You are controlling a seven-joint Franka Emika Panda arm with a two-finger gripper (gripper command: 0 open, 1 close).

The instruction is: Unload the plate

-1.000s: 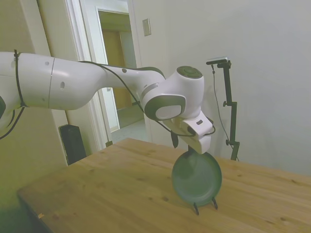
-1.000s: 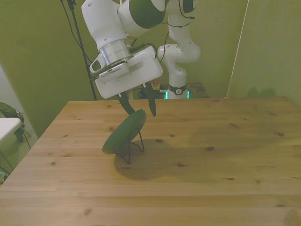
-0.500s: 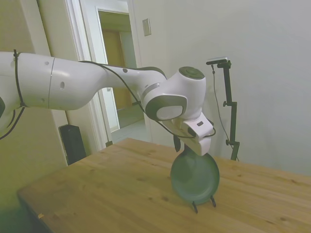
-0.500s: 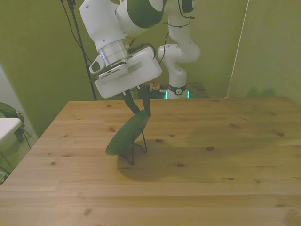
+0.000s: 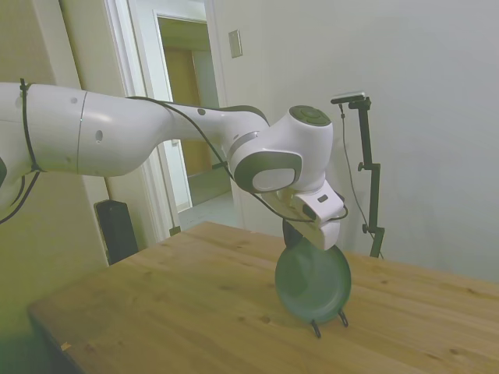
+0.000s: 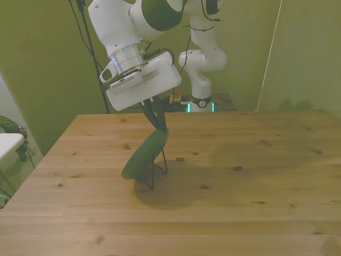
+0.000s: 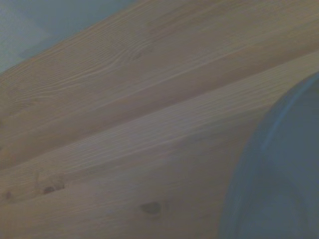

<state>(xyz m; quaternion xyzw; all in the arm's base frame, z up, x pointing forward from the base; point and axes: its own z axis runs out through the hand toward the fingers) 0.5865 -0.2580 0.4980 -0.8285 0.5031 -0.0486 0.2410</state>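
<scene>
In the last second the gripper (image 6: 158, 124) has drawn its two dark fingers together onto the top rim of the plate (image 6: 146, 153), so the grasp looks made and lifting should follow. The plate stands tilted in its black wire stand (image 6: 156, 172) on the wooden table (image 6: 256, 176), directly beneath the pinching gripper, left of centre.

gripper (image 6: 158, 124): fingers now closed on rim, open a second ago | round dark grey-green plate (image 5: 313, 284): tilts more upright on thin black wire stand (image 6: 157, 172)
</scene>
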